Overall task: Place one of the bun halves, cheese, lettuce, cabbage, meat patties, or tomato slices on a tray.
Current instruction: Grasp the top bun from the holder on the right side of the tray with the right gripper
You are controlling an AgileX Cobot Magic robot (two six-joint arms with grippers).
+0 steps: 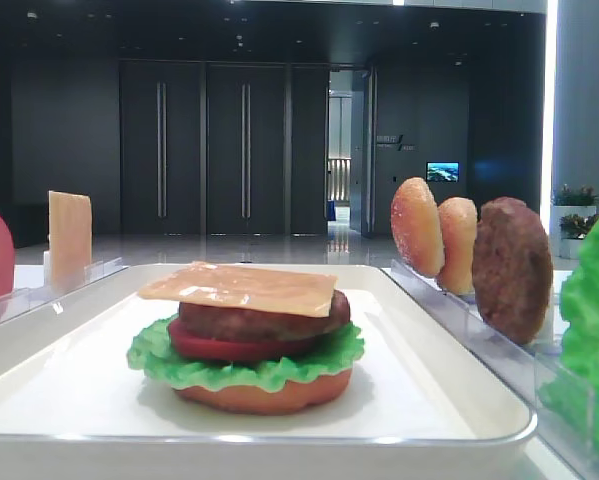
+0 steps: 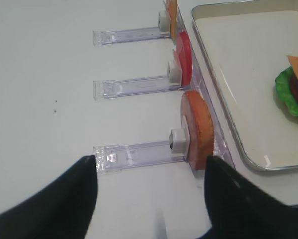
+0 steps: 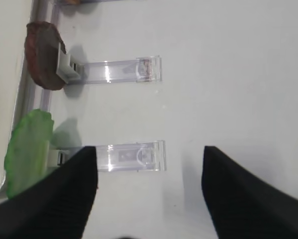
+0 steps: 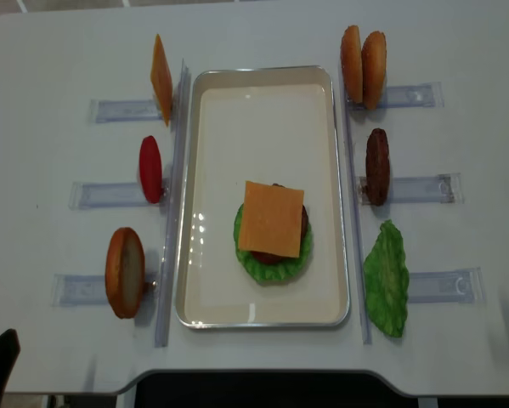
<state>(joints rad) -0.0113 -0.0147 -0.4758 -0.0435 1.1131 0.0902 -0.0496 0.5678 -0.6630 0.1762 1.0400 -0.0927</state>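
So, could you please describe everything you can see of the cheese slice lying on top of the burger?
The cheese slice is a thin, flat, glossy square, pale yellow-orange. It lies level on top of the stack, resting on the brown meat patty, and its corners stick out past the patty. Below come a red tomato slice, ruffled green lettuce and an orange-brown bottom bun. The stack sits on the white tray. No gripper touches it.

White table (image 4: 237, 374) carries white tray (image 4: 205, 204) (centre), flanked by clear slotted racks (image 4: 424, 189) both sides
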